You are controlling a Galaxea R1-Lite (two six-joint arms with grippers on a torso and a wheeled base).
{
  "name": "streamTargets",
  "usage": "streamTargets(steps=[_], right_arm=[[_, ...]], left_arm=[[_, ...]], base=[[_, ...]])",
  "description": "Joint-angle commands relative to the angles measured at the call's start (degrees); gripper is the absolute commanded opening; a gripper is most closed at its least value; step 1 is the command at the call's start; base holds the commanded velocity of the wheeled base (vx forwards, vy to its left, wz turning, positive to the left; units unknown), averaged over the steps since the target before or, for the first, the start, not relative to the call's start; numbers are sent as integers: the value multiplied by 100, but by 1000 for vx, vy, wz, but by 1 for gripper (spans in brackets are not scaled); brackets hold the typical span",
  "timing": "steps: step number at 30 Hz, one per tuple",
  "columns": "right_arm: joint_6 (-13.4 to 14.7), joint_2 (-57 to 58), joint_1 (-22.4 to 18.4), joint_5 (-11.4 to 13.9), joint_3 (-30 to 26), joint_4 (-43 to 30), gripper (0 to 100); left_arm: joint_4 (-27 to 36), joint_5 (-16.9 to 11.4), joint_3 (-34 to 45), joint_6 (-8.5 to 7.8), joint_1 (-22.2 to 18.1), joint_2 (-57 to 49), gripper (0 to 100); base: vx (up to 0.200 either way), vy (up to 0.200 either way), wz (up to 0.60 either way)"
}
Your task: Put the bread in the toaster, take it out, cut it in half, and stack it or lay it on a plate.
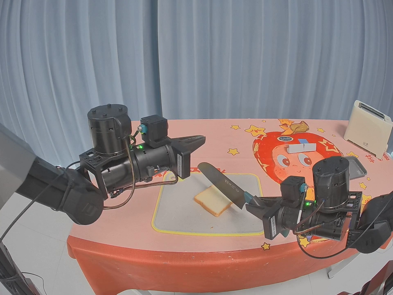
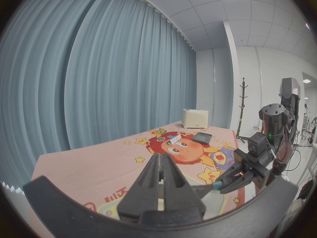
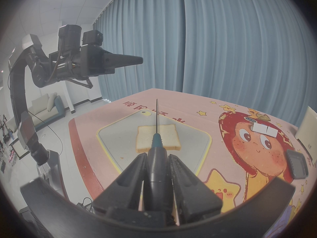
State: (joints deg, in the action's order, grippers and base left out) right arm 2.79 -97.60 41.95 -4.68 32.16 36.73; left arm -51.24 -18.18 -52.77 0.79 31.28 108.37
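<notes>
A slice of bread point(image 1: 212, 201) lies flat on the grey cutting board point(image 1: 180, 216) with a yellow rim. My right gripper point(image 1: 251, 203) is shut on the handle of a knife point(image 1: 221, 184). The blade slants over the bread's right part, and I cannot tell whether it touches. In the right wrist view the knife point(image 3: 156, 116) runs edge-on across the middle of the bread point(image 3: 145, 142). My left gripper point(image 1: 199, 140) hangs above the board's far left corner, shut with nothing in it, and its fingers point(image 2: 150, 174) are pressed together. The cream toaster point(image 1: 367, 128) stands at the far right.
A dark rectangular plate point(image 1: 357, 166) lies near the toaster, partly behind my right wrist. A small white card point(image 1: 302, 147) lies on the printed tablecloth. The table's front edge runs just below the board, and a curtain hangs behind the table.
</notes>
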Motion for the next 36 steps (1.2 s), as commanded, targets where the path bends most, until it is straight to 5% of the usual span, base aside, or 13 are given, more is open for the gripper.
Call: streamTargets(steps=[1, 29, 36], right_arm=[[2, -22, -2, -6, -8, 1, 0], [20, 30, 33, 11, 247, -113, 0], [99, 65, 85, 20, 678, -790, 0]], left_arm=[[-493, 130, -22, 9, 115, 544, 0], [-668, 218, -49, -9, 291, 808, 0], [-747, 236, -102, -9, 370, 817, 0]], base=[[0, 0, 0], [0, 0, 0], [0, 0, 0]])
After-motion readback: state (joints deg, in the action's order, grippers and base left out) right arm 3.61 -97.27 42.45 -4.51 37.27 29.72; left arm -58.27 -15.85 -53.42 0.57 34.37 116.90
